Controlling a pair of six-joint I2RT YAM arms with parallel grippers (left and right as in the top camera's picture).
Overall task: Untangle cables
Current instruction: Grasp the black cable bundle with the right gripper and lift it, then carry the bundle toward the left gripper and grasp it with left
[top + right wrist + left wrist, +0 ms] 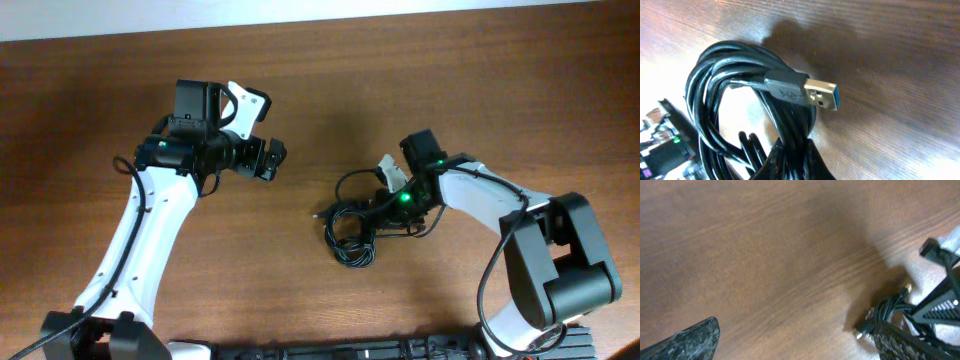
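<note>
Coiling in glossy, rounded loops, the thin black rubber-sheathed cables (725, 80) lie as one knotted bundle on the brown wood-grain table (320, 80). They sit right of its centre, with the right gripper (385, 200) down on the bundle's upper edge. From the right wrist, a flat metal USB plug with a blue tongue (822, 95) juts out of a moulded black collar. It crosses over the strands and casts a soft shadow on the streaked wood. Several strands run down into the dark, matte fingers (790, 162) at the bottom edge, which are clenched on the bundle; the frame cuts off their bases.

The left gripper (270, 158) hangs well apart from the cables, over bare wood to the upper left. In its own wrist view, two rough, speckled black fingers (695, 340) stand wide apart at the bottom corners, released and holding nothing. That view is blurred: the bundle shows near the right edge only as a dark tangle with small ends poking out. How many cords make it up cannot be told.
</note>
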